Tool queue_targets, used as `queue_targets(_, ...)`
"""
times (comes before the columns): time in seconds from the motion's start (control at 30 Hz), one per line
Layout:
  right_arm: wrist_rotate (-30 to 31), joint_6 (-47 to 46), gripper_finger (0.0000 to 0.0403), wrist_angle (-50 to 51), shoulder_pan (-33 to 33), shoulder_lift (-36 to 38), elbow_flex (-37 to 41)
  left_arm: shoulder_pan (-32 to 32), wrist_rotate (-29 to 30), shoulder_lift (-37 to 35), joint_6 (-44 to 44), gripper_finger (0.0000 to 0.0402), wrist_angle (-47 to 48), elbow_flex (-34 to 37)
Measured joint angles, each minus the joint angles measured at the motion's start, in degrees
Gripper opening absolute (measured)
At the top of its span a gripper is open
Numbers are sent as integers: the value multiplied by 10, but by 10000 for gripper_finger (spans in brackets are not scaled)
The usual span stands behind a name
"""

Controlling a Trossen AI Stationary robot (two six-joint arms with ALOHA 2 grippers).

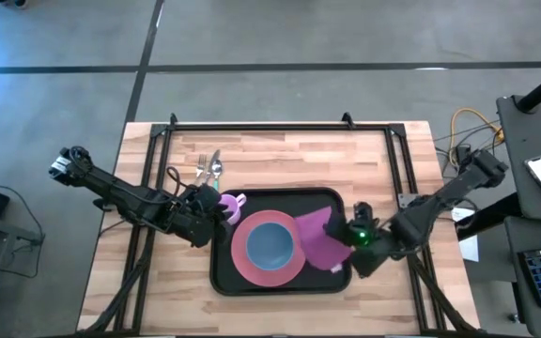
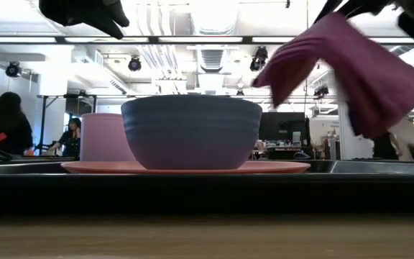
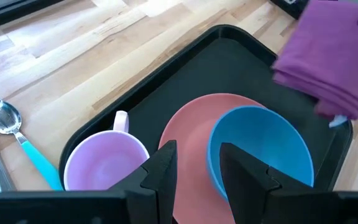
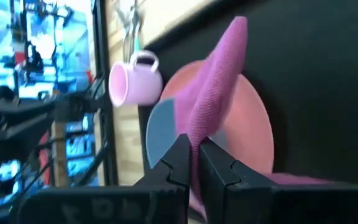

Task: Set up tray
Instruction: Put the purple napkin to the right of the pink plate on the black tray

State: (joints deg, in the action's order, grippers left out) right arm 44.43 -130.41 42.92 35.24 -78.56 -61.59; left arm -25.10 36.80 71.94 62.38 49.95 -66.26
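Presently noted: tray at bench centre carrying plate, bowl and mug; right gripper jaws clamped on purple cloth, lifted over tray's right end, presumably for laying down; left gripper jaws part-open, empty, above mug.

Grey floor, perhaps concrete

Two slim black jointed arms, black angular fingers, green light on the right hand.
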Motion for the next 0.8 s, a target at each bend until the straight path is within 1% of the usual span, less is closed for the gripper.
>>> queue_targets(0.1, 6, -1, 9, 4, -18, -24, -11, 0, -6, 0, -4, 102, 0, 0)
queue_targets(0.23, 7, -2, 9, 7, -28, -32, -24, 0, -22, 0, -4, 102, 0, 0)
queue_targets(0.37, 8, -1, 9, 52, -28, -31, -48, 0, -26, 0, -4, 102, 0, 0)
queue_targets(0.43, 8, -1, 9, 69, -26, -29, -58, 0, -26, 0, -6, 102, 0, 0)
queue_targets(0.63, 8, 17, 9, 69, -10, -35, -102, 0, -26, 0, -13, 102, 0, 0)
queue_targets(0.8, 3, 5, 9, 113, 1, -54, -125, 0, -26, 0, -13, 102, 0, 0)
